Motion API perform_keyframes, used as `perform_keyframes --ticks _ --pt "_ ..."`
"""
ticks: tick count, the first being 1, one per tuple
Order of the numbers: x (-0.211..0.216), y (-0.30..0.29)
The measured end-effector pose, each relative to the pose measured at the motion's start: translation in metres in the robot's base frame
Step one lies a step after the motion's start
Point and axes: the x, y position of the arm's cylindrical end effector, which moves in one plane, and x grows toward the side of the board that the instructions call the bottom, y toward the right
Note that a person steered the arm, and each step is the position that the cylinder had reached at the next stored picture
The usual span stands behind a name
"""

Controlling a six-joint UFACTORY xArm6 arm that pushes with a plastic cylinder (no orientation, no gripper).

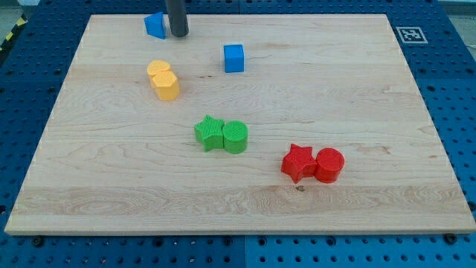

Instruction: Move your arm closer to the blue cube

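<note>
My tip [178,35], a bare rod grasping nothing, is close beside a blue block [155,24] at the board's [357,216] top. Blue cube [233,58] at 4 o'clock from it, apart. Yellow block [163,80] at 8 o'clock of the cube, near.
</note>
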Motion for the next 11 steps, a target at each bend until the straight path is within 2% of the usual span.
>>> perform_keyframes --ticks 1,3,5,6,8,10,11 --pt "0.000 -0.002" --pt "-0.005 -0.052" --pt "-0.019 -0.072" --pt "-0.014 -0.065" --pt "0.068 0.017" --pt "0.073 0.075" --pt "0.070 0.073"
